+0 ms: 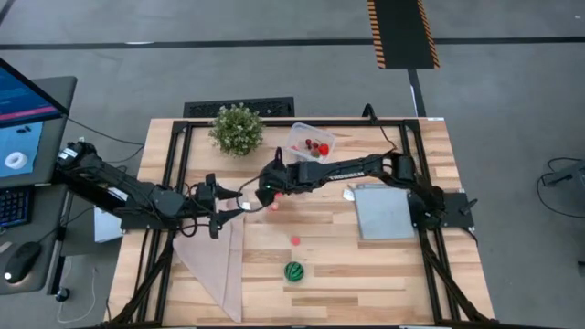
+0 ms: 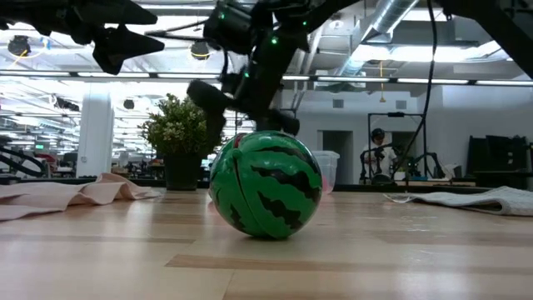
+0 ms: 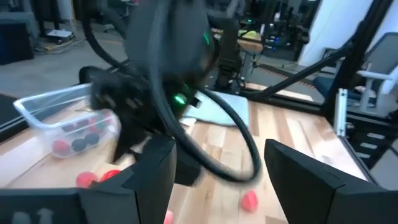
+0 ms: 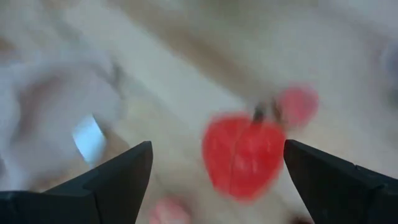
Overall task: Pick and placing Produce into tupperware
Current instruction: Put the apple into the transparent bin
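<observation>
Right tool open over red fruit near the tupperware; left tool open, waiting close by.

Right tool [image 1: 266, 194] reaches across the tabletop [image 1: 366, 265] from the right, fingers spread apart with nothing between them, hanging over a red strawberry-like piece [image 4: 244, 155] with a smaller pink piece [image 4: 297, 104] just beside it. Left tool [image 1: 239, 206] sits near it, fingers [image 3: 154, 168] apart, empty. Clear tupperware [image 1: 309, 143] stands at the far edge beside the potted plant [image 1: 237, 128], red and dark pieces [image 1: 315, 147] inside. Loose pink piece [image 1: 295, 241] lies mid-tabletop, watermelon-striped green ball [image 1: 293, 271] nearer the front edge, well apart from the tub. Grey-blue sheet [image 1: 384, 212] lies flat on the right side, pale cloth [image 1: 215, 260] on the left.
</observation>
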{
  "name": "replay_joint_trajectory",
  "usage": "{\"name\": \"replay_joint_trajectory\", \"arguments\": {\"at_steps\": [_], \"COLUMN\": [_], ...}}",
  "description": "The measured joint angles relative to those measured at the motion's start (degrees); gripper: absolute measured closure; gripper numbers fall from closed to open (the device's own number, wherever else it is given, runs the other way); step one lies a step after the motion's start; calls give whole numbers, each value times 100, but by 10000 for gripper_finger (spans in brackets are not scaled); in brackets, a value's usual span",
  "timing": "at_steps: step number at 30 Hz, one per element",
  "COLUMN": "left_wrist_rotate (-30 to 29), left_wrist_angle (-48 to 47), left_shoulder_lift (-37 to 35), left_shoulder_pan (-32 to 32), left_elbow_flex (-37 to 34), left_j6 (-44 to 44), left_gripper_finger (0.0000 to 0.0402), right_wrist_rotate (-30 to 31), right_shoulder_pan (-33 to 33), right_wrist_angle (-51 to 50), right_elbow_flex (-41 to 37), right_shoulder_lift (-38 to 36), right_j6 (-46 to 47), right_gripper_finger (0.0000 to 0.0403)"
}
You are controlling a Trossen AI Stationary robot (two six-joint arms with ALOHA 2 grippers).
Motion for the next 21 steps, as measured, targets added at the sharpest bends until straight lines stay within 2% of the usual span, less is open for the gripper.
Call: {"name": "replay_joint_trajectory", "arguments": {"at_steps": [2, 21], "left_wrist_rotate": [-46, -102], "left_wrist_angle": [-6, -47], "left_shoulder_lift": [0, 0], "left_shoulder_pan": [1, 4], "left_elbow_flex": [0, 0], "left_j6": [0, 22], "left_gripper_finger": [166, 166], "right_wrist_rotate": [-177, -168], "right_shoulder_pan": [-1, -202], "right_wrist_angle": [-132, 250], "right_elbow_flex": [-39, 0], "right_shoulder_lift": [49, 424], "right_j6": [-79, -396], "right_gripper_finger": [18, 19]}}
